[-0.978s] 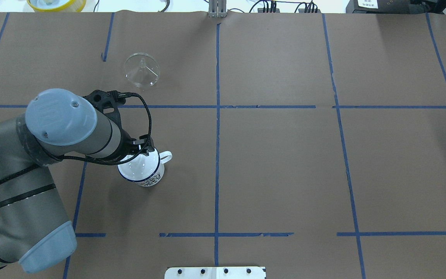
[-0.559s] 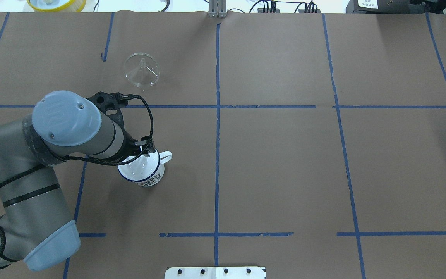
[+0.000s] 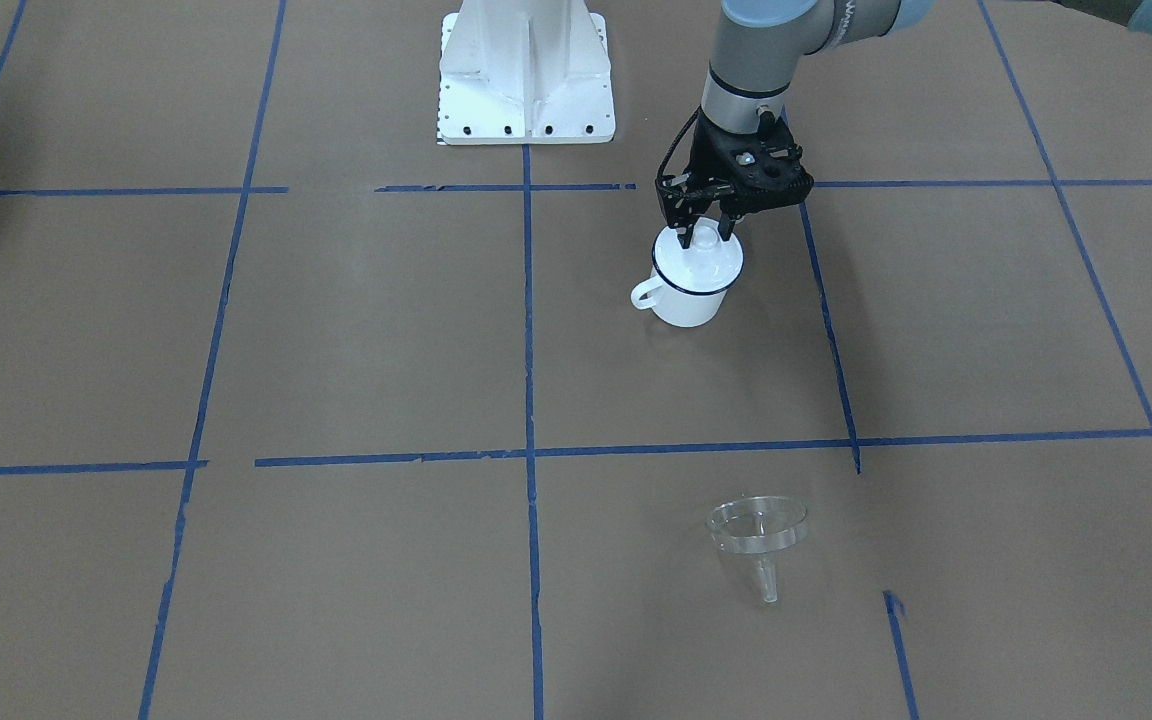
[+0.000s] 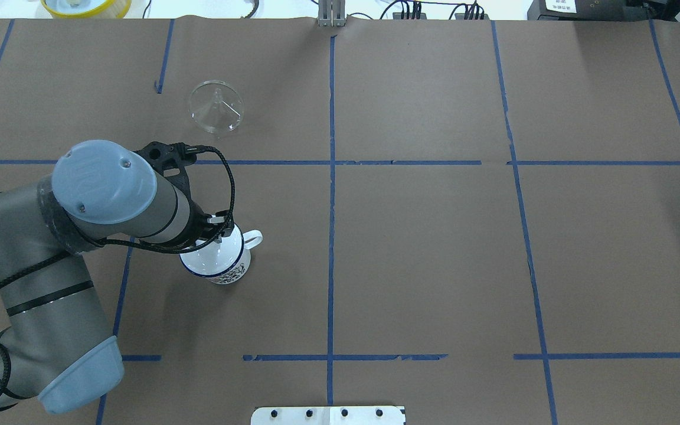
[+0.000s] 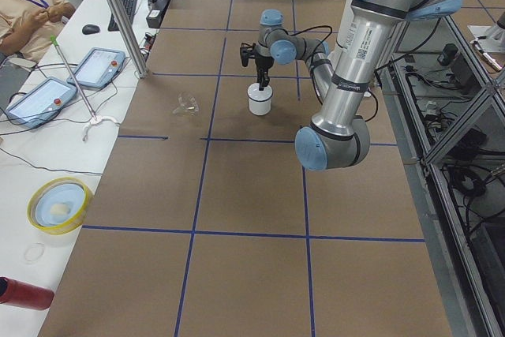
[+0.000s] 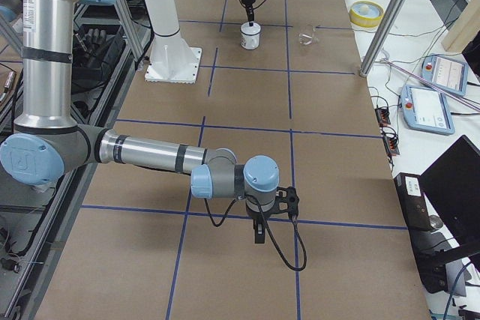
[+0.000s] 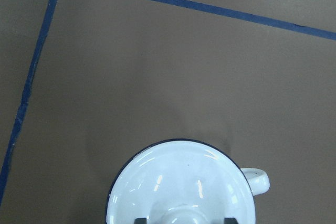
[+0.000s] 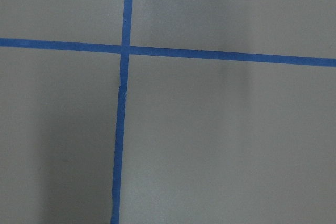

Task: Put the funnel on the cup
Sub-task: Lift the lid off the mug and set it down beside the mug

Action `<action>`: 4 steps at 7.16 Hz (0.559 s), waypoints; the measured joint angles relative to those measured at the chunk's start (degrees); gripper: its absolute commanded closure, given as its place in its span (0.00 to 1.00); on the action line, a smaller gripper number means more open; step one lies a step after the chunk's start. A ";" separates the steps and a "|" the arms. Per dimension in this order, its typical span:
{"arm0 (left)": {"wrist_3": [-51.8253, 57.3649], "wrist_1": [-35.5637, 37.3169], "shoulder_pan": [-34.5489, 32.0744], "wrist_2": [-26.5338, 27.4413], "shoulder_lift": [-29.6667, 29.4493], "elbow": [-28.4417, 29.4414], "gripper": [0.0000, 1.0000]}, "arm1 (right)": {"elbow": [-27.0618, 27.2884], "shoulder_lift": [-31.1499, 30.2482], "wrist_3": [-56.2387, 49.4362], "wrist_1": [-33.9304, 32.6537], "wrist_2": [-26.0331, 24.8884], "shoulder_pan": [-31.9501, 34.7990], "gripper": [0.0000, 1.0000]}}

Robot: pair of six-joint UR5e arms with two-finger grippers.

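Observation:
The cup is a white enamel mug with a dark blue rim, standing upright with its handle free. A round white knobbed lid sits on it. My left gripper is directly over the lid, its fingers open on either side of the knob with small gaps. The clear funnel lies on the paper well beyond the cup, untouched; it also shows in the front-facing view. My right gripper hangs low over the paper far from both, seen only in the right side view, so I cannot tell its state.
Brown paper with blue tape lines covers the table. The white robot base plate stands behind the cup. A yellow bowl and tablets sit on the side bench, with a person beside it.
My left arm's elbow has shifted slightly to the right. The gripper stays over the lid's knob. The cup and the funnel have not moved.

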 measured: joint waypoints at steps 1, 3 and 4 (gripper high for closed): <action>0.21 0.13 -0.15 -0.03 -0.01 -0.55 1.00 | 0.00 0.00 0.00 0.00 0.00 0.00 0.00; 5.24 0.49 -2.64 -0.43 1.02 -3.90 1.00 | 0.00 0.00 0.00 0.00 0.00 0.00 0.00; 11.31 0.19 -4.80 -0.70 4.67 -6.74 1.00 | 0.00 0.00 0.00 0.00 0.00 0.00 0.00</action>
